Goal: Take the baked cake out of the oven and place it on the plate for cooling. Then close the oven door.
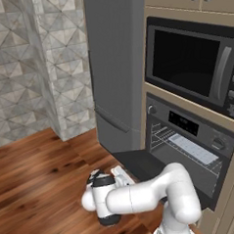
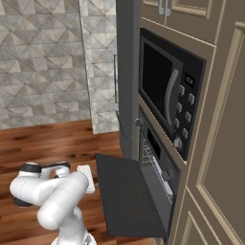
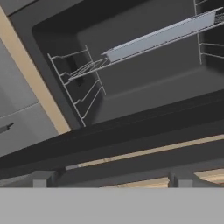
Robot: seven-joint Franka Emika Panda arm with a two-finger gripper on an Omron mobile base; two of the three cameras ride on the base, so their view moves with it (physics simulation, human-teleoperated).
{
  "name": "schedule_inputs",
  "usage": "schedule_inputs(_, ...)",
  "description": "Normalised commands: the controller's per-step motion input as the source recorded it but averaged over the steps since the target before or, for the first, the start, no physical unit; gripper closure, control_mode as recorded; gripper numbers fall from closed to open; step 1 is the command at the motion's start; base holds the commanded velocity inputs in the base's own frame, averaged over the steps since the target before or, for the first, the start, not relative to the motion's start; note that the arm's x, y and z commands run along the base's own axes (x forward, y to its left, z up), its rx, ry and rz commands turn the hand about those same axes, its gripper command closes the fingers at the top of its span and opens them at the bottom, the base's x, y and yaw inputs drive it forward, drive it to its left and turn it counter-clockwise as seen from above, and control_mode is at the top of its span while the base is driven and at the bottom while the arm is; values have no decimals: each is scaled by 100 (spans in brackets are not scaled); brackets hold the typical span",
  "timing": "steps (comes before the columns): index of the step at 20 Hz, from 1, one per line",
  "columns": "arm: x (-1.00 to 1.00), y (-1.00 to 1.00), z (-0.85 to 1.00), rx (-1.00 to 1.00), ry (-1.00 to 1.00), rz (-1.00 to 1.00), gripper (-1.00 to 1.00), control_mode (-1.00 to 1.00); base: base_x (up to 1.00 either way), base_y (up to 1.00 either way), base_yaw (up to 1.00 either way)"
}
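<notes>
Cake not clearly made out from any angle; possibly it sits on the pale grey tray (image 3: 159, 37), though nothing dark is resolved there. Oven (image 1: 189, 149) is seen built in below the microwave (image 1: 192, 68). Oven door (image 2: 129, 198) is dropped mostly open, its outer edge still tilted up above level. Tray is carried on the upper wire rack (image 3: 85, 68) inside the cavity. Gripper (image 3: 111, 179) is held low, just outside the door's edge, jaws spread wide, nothing pinched. Plate not located. Judged early in the task: door opened; cake removal, placing and door closing are all left.
</notes>
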Motion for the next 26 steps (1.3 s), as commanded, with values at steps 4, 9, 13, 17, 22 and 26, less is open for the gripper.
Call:
schedule_inputs(4,30,-12,-31,0,-1,-5,-100,-100,0,0,0)
schedule_inputs(9,30,-17,-44,0,-1,-5,-100,-100,0,0,0)
schedule_inputs(13,39,-21,-53,0,0,-6,-100,-100,0,0,0)
schedule_inputs(17,33,-28,-61,0,-2,-2,-100,-100,0,0,0)
schedule_inputs(22,19,-10,-66,0,-3,0,-100,-100,0,0,0)
schedule_inputs(26,0,8,-27,0,-1,0,-100,-100,0,0,0)
